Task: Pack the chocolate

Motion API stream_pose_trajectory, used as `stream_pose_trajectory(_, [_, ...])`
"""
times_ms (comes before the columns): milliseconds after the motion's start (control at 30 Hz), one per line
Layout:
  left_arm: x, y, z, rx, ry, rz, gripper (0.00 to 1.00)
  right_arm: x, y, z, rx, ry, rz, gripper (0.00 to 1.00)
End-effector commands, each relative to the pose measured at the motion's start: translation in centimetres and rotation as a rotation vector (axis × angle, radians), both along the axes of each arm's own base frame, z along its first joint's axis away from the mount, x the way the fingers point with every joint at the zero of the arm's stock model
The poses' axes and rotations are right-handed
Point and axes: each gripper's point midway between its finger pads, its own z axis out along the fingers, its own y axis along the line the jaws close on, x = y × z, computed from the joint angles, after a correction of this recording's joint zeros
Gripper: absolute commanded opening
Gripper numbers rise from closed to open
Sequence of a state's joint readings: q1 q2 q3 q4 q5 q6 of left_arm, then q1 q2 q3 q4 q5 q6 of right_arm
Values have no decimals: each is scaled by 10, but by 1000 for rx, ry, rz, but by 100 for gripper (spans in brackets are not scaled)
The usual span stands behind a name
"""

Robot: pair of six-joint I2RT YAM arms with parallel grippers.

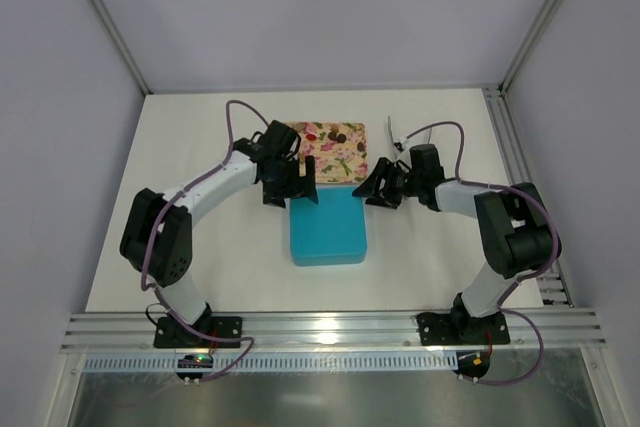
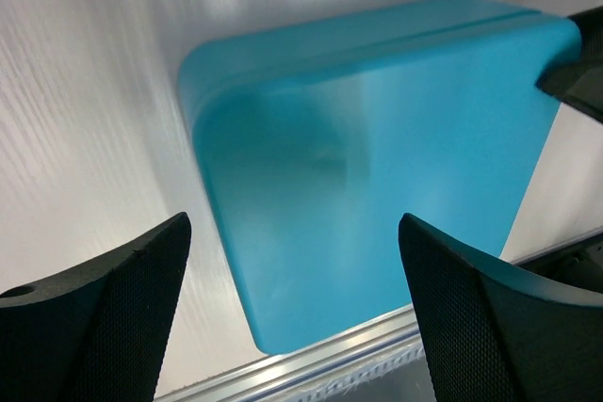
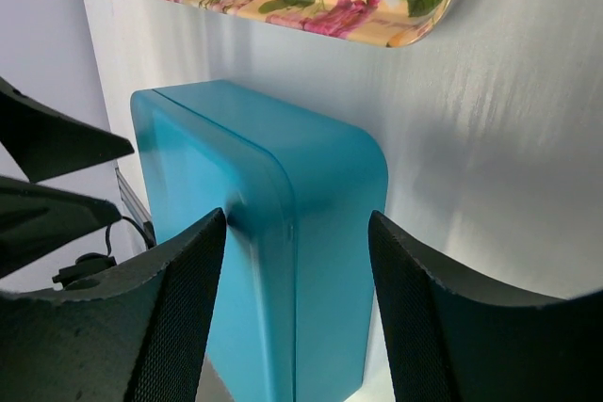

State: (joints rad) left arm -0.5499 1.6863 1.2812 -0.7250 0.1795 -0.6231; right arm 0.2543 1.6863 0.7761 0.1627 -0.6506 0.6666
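A closed teal box (image 1: pixel 327 232) lies flat in the middle of the table, also filling the left wrist view (image 2: pixel 377 138) and standing tall in the right wrist view (image 3: pixel 330 185). My left gripper (image 1: pixel 290 190) (image 2: pixel 294 223) hangs open over the box's far left corner, touching nothing. At the far right corner, my right gripper (image 1: pixel 378 190) (image 3: pixel 297 217) is open, its fingers straddling the box's edge with a gap on the right side. The chocolate is hidden; dark spots on the tray cannot be told from its print.
A flower-printed tray (image 1: pixel 358 152) (image 3: pixel 396 35) lies just behind the box, touching or nearly touching it. Small metal tongs (image 1: pixel 394 133) lie to the tray's right. An aluminium rail (image 1: pixel 320 329) runs along the near edge.
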Motion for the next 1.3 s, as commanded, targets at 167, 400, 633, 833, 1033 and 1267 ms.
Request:
stream_pose_trajectory(167, [22,7,-24,89,32,11,88,7,1,1,-7,-69,19,63])
stream_pose_trajectory(400, [20,12,-46,141,88,53,86,-1,2,-17,9,-28,17,60])
stream_pose_trajectory(633, [11,19,-69,189,153,78,84,-10,-1,-37,1,16,10,53])
stream_pose_trajectory(833, [-1,28,-90,230,204,96,83,-16,-3,-52,-6,46,-2,50])
stream_pose_trajectory(1033, [-12,27,-106,243,240,91,79,-24,-7,-65,-25,73,-12,48])
stream_pose_trajectory(1267, [-18,20,-111,221,242,87,71,-26,-10,-71,-47,84,-12,47])
